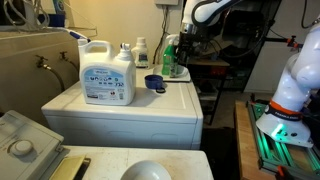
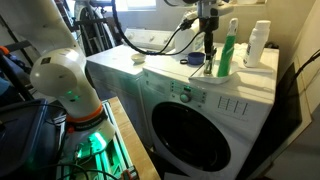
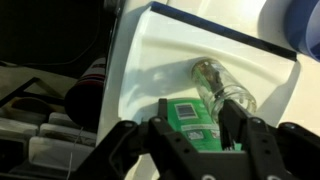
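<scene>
My gripper [image 1: 186,47] hangs over the far end of a white washing machine top [image 1: 120,108], and it also shows in the other exterior view [image 2: 207,48]. In the wrist view its fingers [image 3: 197,128] are open and spread to either side of a green bottle [image 3: 188,118] with a label. A clear plastic bottle [image 3: 222,86] stands close beside the green one, near one finger. The green bottle shows in both exterior views [image 1: 170,60] [image 2: 226,55]. I cannot tell whether the fingers touch either bottle.
A large white detergent jug [image 1: 108,76] stands mid-top with a blue cup [image 1: 153,83] beside it. A white bottle [image 2: 259,45] stands near the wall. A second laundry machine [image 1: 35,55] stands next to the machine.
</scene>
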You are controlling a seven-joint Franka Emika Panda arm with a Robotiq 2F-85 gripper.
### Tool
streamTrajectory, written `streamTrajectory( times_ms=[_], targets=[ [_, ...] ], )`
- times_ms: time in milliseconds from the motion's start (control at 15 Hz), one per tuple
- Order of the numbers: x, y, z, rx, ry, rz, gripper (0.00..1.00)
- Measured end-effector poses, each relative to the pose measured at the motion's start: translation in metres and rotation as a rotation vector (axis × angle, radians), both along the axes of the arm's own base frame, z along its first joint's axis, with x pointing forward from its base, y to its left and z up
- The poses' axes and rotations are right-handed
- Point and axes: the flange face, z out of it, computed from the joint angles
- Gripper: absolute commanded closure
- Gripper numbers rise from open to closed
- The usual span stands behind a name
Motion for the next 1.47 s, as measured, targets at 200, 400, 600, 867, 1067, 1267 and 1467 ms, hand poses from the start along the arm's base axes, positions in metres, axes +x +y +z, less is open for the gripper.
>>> streamTrajectory(
  times_ms=[200,400,600,867,1067,1267,1467],
  targets=[
    [0.006,-0.003,0.009,0.003,-0.061,-0.033,0.30],
    [0.013,-0.006,0.015,-0.001,-0.130,-0.047,0.38],
    [0.017,-0.006,0.015,0.003,-0.160,-0.052,0.55],
    [0.018,-0.003,0.011,0.014,-0.156,-0.054,0.84],
    [0.019,-0.003,0.008,0.016,-0.150,-0.056,0.94],
    [0.019,-0.004,0.008,0.016,-0.150,-0.057,0.96],
    [0.019,-0.001,0.013,0.014,-0.159,-0.049,0.96]
  ],
)
